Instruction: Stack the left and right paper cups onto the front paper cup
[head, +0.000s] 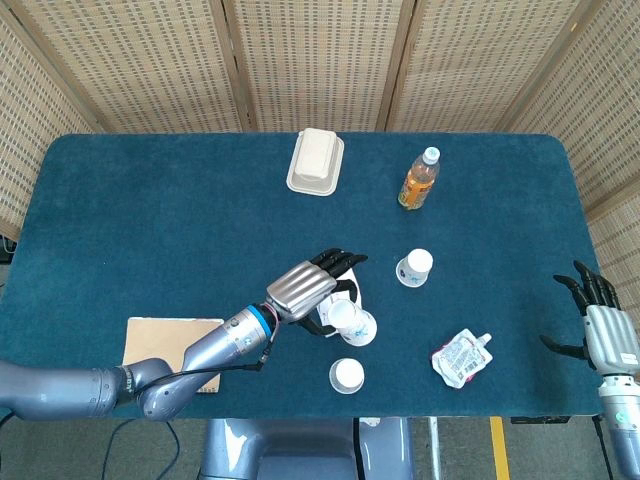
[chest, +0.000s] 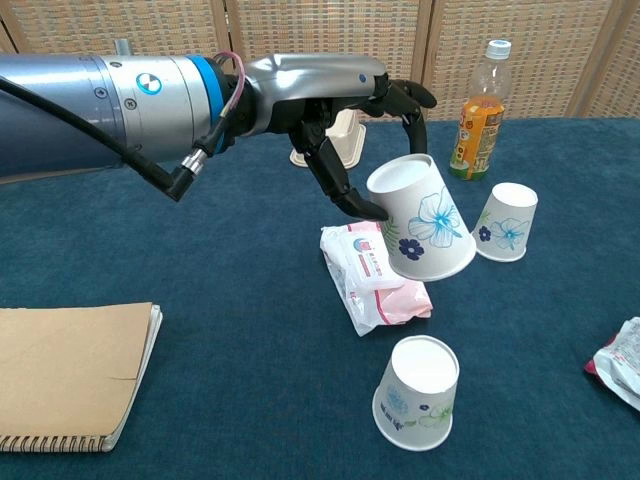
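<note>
My left hand holds an upturned flowered paper cup in the air, tilted, above the pink wipes pack and just behind the front cup. The front paper cup stands upside down near the table's front edge. The right paper cup stands upside down further back right. My right hand hovers open at the table's right edge, far from the cups; the chest view does not show it.
A pink wipes pack lies under the held cup. An orange drink bottle and a white lidded box stand at the back. A brown notebook lies front left, a foil pouch front right.
</note>
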